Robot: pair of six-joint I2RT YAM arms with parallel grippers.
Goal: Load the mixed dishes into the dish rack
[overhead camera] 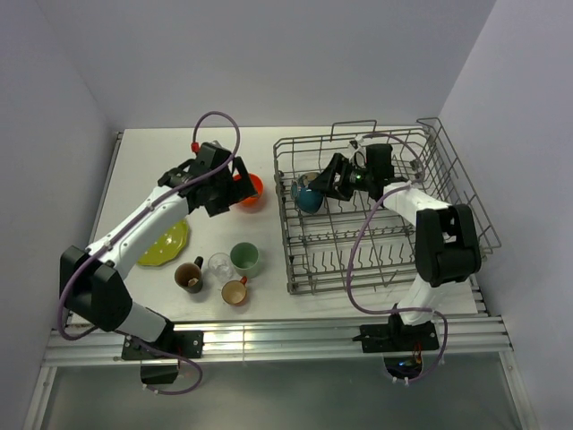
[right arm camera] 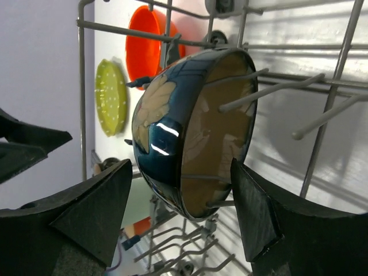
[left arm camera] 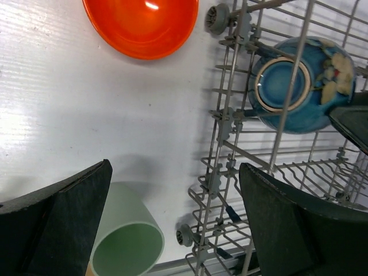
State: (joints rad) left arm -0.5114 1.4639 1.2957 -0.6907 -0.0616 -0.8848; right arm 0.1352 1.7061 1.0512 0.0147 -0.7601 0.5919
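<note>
place: lab booth | cues: plain walls [overhead camera: 269, 54], white table [overhead camera: 152, 161], aluminium mounting rail [overhead camera: 286, 336]

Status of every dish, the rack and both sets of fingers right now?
rack: holds only the blue bowl
blue bowl: on edge between rack tines
red bowl: upright on table
plate: flat on table
green cup: upright on table
glass: upright on table
brown mug: upright on table
orange cup: upright on table
left fingers: open, empty
right fingers: open, either side of blue bowl
</note>
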